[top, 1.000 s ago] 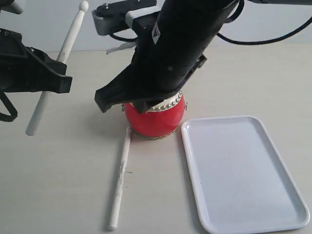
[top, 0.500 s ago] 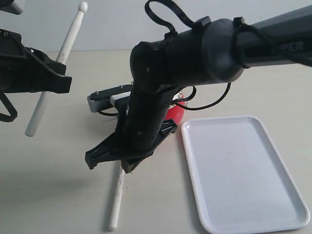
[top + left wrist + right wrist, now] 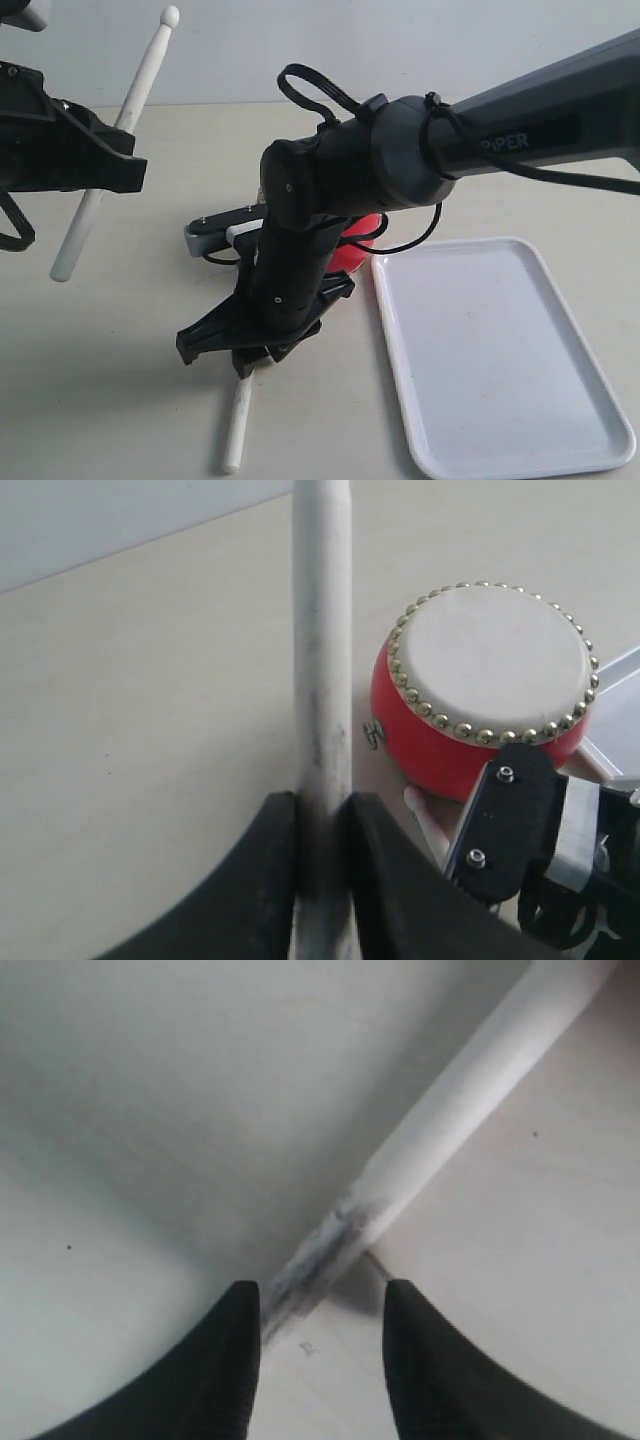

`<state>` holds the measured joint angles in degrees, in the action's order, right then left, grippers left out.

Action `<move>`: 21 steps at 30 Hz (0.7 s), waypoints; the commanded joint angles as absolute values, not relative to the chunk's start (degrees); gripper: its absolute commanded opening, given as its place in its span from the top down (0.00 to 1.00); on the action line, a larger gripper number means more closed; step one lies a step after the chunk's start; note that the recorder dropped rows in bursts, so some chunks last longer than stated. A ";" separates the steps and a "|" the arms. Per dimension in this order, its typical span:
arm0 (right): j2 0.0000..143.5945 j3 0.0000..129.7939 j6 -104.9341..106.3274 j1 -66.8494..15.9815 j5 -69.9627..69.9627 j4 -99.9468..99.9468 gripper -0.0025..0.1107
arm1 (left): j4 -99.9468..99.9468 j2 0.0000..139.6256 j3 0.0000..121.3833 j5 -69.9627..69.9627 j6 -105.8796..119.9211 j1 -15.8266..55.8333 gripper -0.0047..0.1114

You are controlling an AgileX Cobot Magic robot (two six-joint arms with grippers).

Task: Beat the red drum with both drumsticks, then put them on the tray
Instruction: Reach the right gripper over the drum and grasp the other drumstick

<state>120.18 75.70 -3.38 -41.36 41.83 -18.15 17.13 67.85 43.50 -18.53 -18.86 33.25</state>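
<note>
My left gripper (image 3: 108,165) is shut on one cream drumstick (image 3: 140,80), held tilted upright at the far left, well above the table. In the left wrist view that drumstick (image 3: 322,630) runs between the closed jaws (image 3: 322,810), with the red drum (image 3: 490,660) beyond. My right arm reaches across the middle and hides most of the red drum (image 3: 354,252). Its gripper (image 3: 240,352) stands open low over the second drumstick (image 3: 237,425) lying on the table. In the right wrist view this stick (image 3: 470,1090) runs between the open fingers (image 3: 320,1305) and on behind the left one.
The white tray (image 3: 388,300) lies flat on the right, next to the drum, with nothing on it. The right arm's black links and cables fill the centre of the exterior view. A grey wall runs behind the beige table.
The right arm swung down from above the drum to the stick on the table, its gripper now lower and straddling it. The left gripper and its stick stayed put.
</note>
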 commanded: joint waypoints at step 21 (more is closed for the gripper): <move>124.99 75.91 -5.68 -41.28 38.92 -15.49 0.84 | 17.23 67.45 43.38 -20.39 -19.43 33.12 0.96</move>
